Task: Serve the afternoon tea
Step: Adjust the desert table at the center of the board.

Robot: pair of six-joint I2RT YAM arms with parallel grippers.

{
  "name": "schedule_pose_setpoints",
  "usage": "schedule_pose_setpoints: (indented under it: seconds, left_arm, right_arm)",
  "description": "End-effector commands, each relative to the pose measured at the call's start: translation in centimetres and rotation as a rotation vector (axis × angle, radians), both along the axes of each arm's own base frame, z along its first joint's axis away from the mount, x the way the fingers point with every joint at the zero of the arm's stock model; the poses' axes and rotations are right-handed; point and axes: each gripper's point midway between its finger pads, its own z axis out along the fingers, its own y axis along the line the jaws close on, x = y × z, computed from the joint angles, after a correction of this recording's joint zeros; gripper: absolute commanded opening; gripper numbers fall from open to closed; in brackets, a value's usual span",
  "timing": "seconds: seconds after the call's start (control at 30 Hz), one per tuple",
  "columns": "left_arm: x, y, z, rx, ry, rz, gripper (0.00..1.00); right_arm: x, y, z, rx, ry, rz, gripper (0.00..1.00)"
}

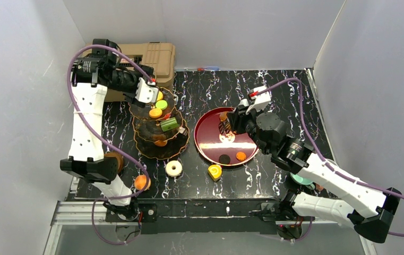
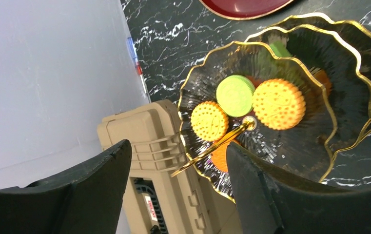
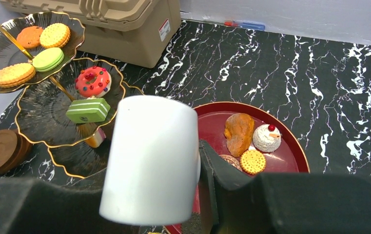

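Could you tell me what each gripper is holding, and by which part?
Right gripper grips the white cup by its handle; left gripper holds nothing.

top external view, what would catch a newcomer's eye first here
The dark three-tier stand with gold scalloped rims, left of centre on the black marbled table, loaded with bright macarons, a donut and a green cake. Then the round red tray right of centre, with the right gripper holding a white cup over it. The left gripper hangs open over the stand's top tier.

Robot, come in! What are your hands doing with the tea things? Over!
Left hand open over top tier of stand. Right hand shut on white cup, above red tray. Tan case right by stand. Over.
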Motion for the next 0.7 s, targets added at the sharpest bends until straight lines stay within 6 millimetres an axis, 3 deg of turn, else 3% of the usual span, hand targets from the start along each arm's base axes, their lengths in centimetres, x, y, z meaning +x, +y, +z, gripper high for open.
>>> schedule_pose_setpoints:
  seconds: [0.0,0.37,0.57,0.67]
  left_arm:
    - [-1.2,0.6,-0.7,0.044,0.076,0.006,0.66]
    - [-0.7,0.8,-1.6,0.028,0.151,0.05,0.58]
    - [-1.3,0.4,-1.3,-0.027,0.203,0.088,0.38]
    - [-1.7,0.2,-1.2,-0.051,0.237,0.112,0.34]
  right_arm:
    - [0.1,-0.3,4.6,0.118,-0.081,-0.009,0.37]
    - [0.1,-0.1,5.4,0.127,-0.091,-0.003,0.38]
    - [0.2,-0.1,5.4,0.123,-0.088,-0.004,0.38]
    - [0.1,-0.1,5.4,0.123,-0.088,-0.004,0.38]
